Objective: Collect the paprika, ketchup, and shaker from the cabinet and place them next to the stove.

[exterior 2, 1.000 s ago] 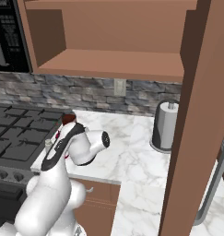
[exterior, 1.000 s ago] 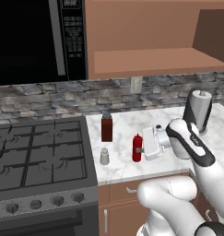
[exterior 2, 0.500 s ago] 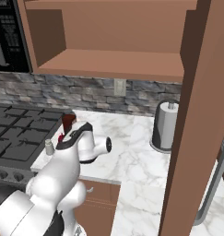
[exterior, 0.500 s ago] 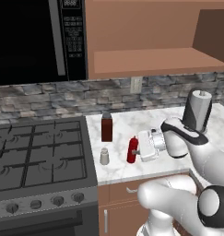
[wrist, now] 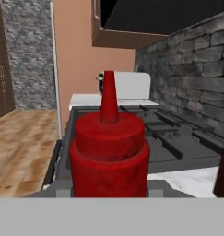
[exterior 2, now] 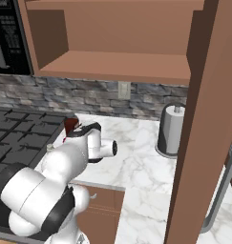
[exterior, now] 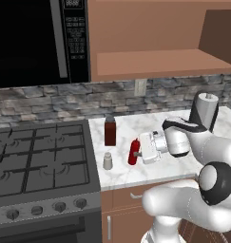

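My gripper (exterior: 138, 153) is shut on the slim red ketchup (exterior: 133, 152), holding it about upright low over the marble counter (exterior: 150, 126), just right of the stove (exterior: 41, 161). In the hand view the ketchup (wrist: 109, 152) stands close between the jaws, nozzle up, with the stove (wrist: 178, 138) behind it. The dark reddish-brown paprika (exterior: 110, 132) stands on the counter beside the stove's back corner. The small pale shaker (exterior: 107, 161) stands in front of it, left of the ketchup. The brown cabinet (exterior: 159, 64) hangs above with its shelf (exterior 2: 112, 66) bare.
A black microwave (exterior: 36, 42) hangs over the stove. A white knob-topped cylinder (exterior: 205, 111) stands at the counter's back right, also in the right base view (exterior 2: 172, 128). A tall brown panel (exterior 2: 203, 119) rises at the right. A stone backsplash (exterior: 64, 102) runs behind.
The gripper has carried the ketchup a little to the left, closer to the shaker and the stove. The arm's elbow has come further into sight in both base views. Paprika and shaker have stayed put.
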Motion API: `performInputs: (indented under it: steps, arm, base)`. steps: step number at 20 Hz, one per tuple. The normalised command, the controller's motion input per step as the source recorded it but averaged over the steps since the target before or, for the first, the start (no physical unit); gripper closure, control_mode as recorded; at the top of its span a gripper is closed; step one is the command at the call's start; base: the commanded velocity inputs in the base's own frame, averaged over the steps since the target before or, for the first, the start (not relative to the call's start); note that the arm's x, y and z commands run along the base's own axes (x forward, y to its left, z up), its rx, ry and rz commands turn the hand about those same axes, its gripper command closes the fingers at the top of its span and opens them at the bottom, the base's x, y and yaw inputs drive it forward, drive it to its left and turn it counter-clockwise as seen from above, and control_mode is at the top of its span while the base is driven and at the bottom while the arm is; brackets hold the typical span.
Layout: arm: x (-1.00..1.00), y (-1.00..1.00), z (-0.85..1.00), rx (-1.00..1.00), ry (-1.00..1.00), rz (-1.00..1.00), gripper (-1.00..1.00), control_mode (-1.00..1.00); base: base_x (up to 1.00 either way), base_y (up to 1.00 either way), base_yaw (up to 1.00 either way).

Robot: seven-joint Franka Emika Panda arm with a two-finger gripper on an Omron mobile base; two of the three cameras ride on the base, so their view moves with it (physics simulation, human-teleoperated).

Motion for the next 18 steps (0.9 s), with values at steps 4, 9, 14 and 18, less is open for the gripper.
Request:
performInputs:
  steps: [4,9,14,18]
  arm:
    - [0.09,0.21,-0.12,-0.05,-0.01,0.01,1.0,-1.0]
    - [0.02,0.27,-0.16,-0.05,-0.01,0.01,1.0,-1.0]
    - [0.0,0.19,-0.2,-0.01,-0.06,0.0,1.0,-1.0]
    - [0.03,0.05,-0.23,0.0,-0.13,0.0,1.0,-1.0]
  base:
    - [0.0,0.0,0.0]
    - [0.0,0.0,0.0]
    - [0.0,0.0,0.0]
    - [0.0,0.0,0.0]
